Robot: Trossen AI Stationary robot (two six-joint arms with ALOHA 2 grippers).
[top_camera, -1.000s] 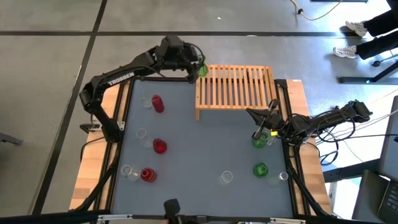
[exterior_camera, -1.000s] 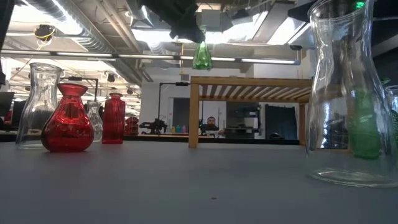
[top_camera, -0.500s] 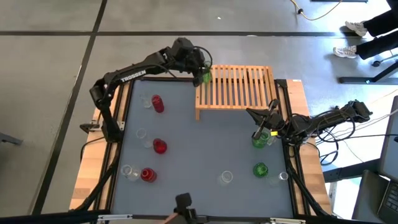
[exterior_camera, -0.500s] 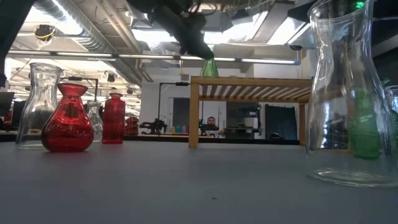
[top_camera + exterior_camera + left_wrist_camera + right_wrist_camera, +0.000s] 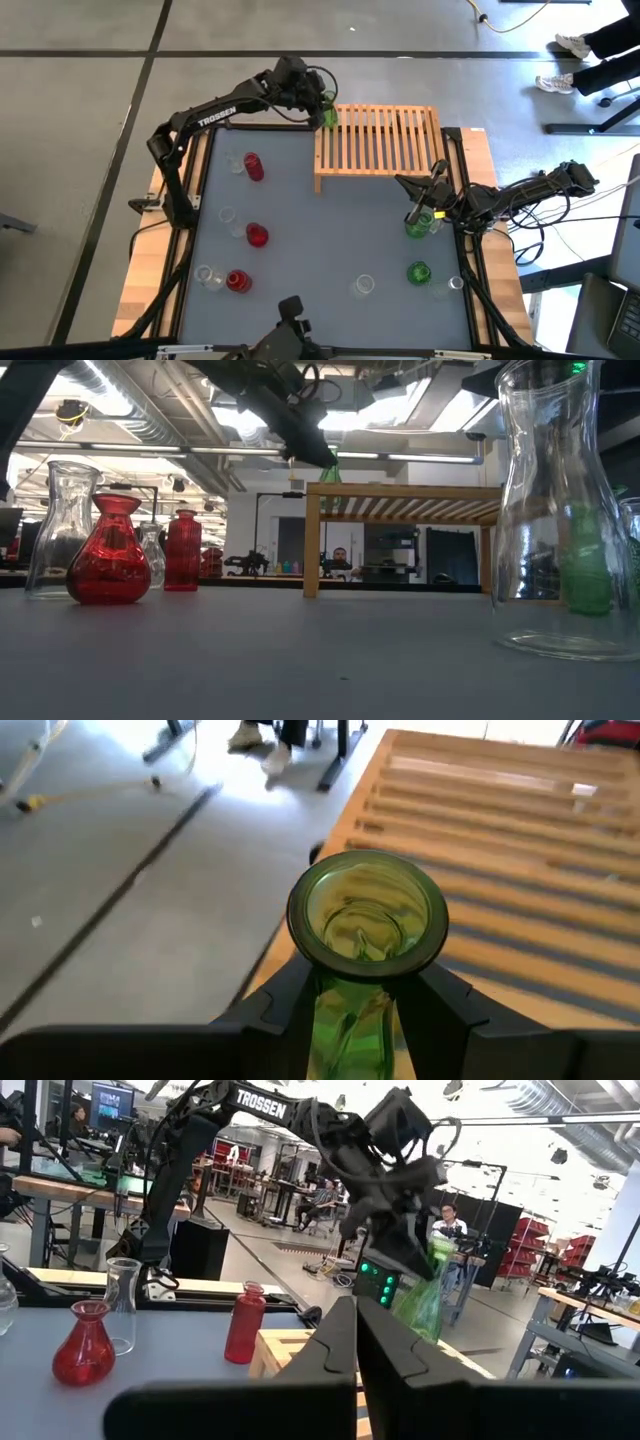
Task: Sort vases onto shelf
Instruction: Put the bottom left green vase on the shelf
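Note:
My left gripper [image 5: 318,104] is shut on a green vase [image 5: 326,114] at the far left corner of the light-wood slatted shelf [image 5: 385,140]. In the low view the green vase [image 5: 330,467] shows just above the shelf's top [image 5: 405,490]. I cannot tell whether its base touches the slats. At the table's right edge my right gripper [image 5: 420,200] is shut on nothing, next to a green vase [image 5: 420,226]. Red vases [image 5: 253,167] [image 5: 257,235] [image 5: 237,281] and clear ones [image 5: 227,215] stand on the grey table. My left gripper pinches the green vase's neck [image 5: 350,1005] between its two fingers [image 5: 285,1010], just under the flared rim [image 5: 367,910]. The fingers come slanting down from the table's far left side. The vase hangs below them, tilted a little, over the shelf's corner.
A second green vase [image 5: 418,272] and clear vases [image 5: 363,286] [image 5: 455,285] stand near the front right. More clear vases [image 5: 207,275] stand at the left. A large clear vase [image 5: 555,510] fills the low view's right. The shelf's slats beyond the corner are bare.
My left gripper has sunk with the green vase toward the shelf's far left corner and gone a little toward the table's right edge. The vase, which hung well above the shelf's top, now sits low at it. My right gripper has kept still.

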